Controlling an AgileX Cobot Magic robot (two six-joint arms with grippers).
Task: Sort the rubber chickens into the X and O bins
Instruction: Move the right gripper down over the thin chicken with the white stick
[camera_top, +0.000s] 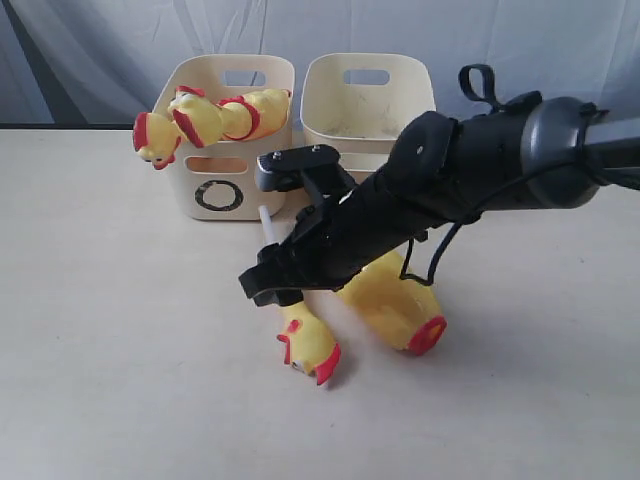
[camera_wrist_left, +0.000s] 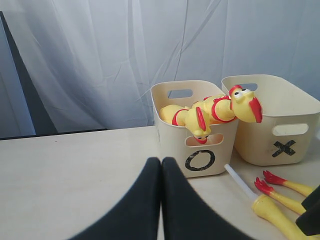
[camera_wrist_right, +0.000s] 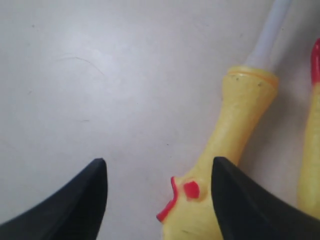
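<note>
Two whole rubber chickens (camera_top: 215, 115) lie draped over the rim of the O bin (camera_top: 190, 185), heads hanging outside; the left wrist view shows these chickens (camera_wrist_left: 220, 110) in the O bin (camera_wrist_left: 220, 155) beside the X bin (camera_wrist_left: 260, 145). The X bin (camera_top: 367, 100) stands right of it. The head-and-neck piece (camera_top: 308, 345) with its white stick (camera_top: 266, 222) lies on the table, the headless body (camera_top: 400, 305) beside it. My right gripper (camera_wrist_right: 159, 167) is open just above the head piece (camera_wrist_right: 235, 140), which sits close to one finger. My left gripper (camera_wrist_left: 161, 161) is shut and empty.
The right arm (camera_top: 450, 180) reaches across the middle of the beige table (camera_top: 100, 350), hiding part of the X bin's front. A grey curtain (camera_top: 100, 40) hangs behind the bins. The body's red feet (camera_wrist_left: 272, 180) point toward the X bin.
</note>
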